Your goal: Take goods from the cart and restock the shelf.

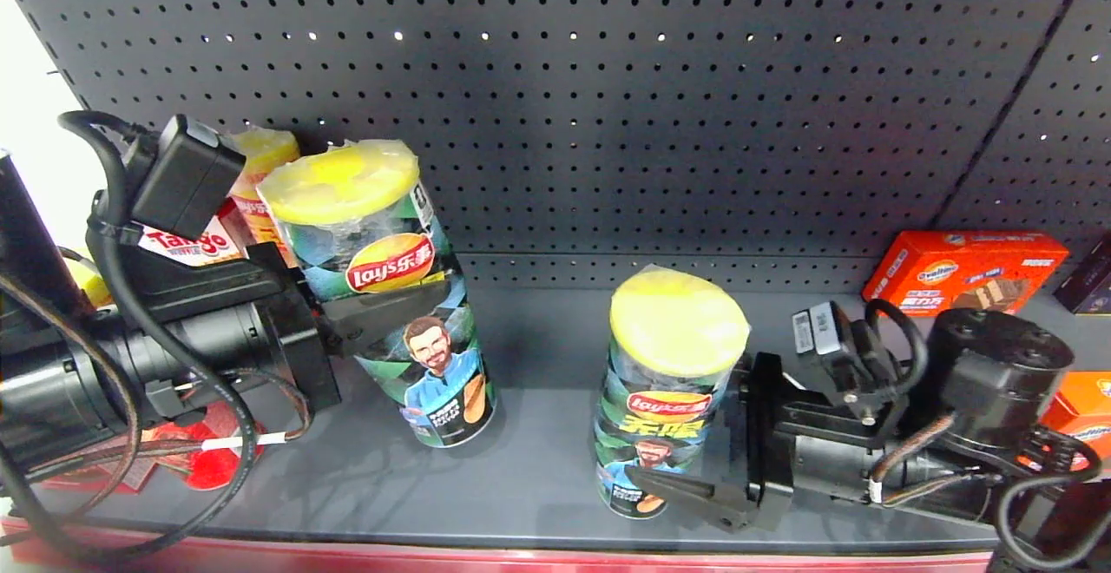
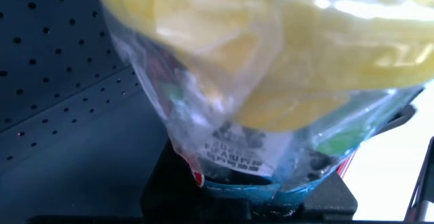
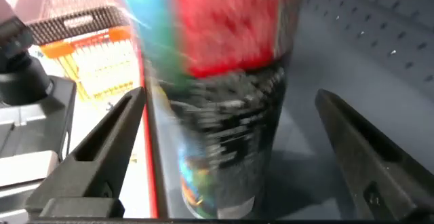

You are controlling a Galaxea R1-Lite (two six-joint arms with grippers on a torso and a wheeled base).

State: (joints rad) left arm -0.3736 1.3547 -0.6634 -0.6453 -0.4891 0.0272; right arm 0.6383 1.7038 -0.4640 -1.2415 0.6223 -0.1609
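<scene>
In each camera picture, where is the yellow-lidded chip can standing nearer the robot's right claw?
Head view: the yellow-lidded cylindrical chip can stands upright on the grey shelf, right of centre.
Right wrist view: the same can, blurred, mid-picture, between the open jaws of the right gripper.
Left wrist view: the close-up can is a second one, in the left gripper.
Shared landmark: the dark perforated back panel.

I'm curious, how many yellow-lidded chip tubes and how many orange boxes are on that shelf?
Yellow-lidded chip tubes: 3 (tilted tube, upright tube, half-hidden tube behind the tilted one)
Orange boxes: 2 (back box, edge box)
Total: 5
</scene>
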